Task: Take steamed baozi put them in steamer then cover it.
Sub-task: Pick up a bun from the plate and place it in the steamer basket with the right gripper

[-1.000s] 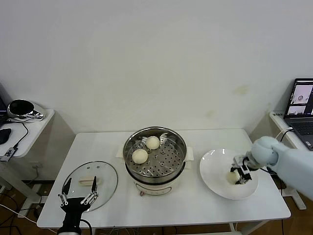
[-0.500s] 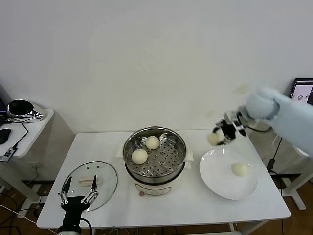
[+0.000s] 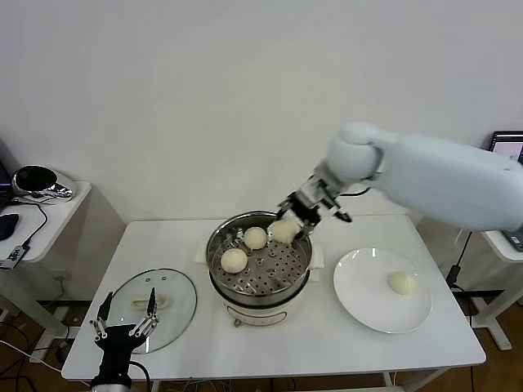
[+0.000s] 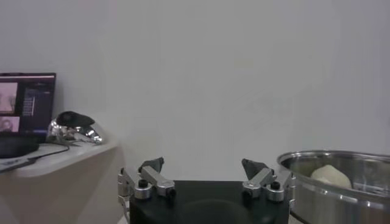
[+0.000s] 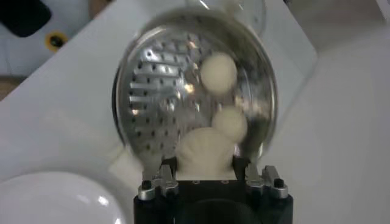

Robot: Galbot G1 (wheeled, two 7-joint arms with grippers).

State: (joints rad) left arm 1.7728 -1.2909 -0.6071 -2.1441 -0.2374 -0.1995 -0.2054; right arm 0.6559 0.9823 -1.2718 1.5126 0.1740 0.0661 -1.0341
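The steamer (image 3: 260,265) stands uncovered in the middle of the table (image 3: 327,343), its perforated tray exposed so buns can be dropped in from above, and two steamed baozi (image 3: 234,260) already rest on the tray, one nearer the front and one (image 3: 256,238) behind it toward the back. The glass lid (image 3: 155,309) lies flat on the table to the robot's left, out of the way until the loading is done, and the white plate (image 3: 359,306) to the right of the steamer carries one last bun (image 3: 400,282). The right end effector (image 3: 296,214) hangs over the back right rim of the steamer with a third bun (image 3: 283,231) clamped between its fingers; the right wrist view shows the bun (image 5: 206,152) pressed between both fingers (image 5: 163,178), directly above the tray, so it looks ready to be set down beside the other two. The left end effector (image 3: 122,314) waits raised above the front left corner of the table, just in front of the lid, its fingers spread wide and touching nothing, well placed, I judge, for picking up the lid later.
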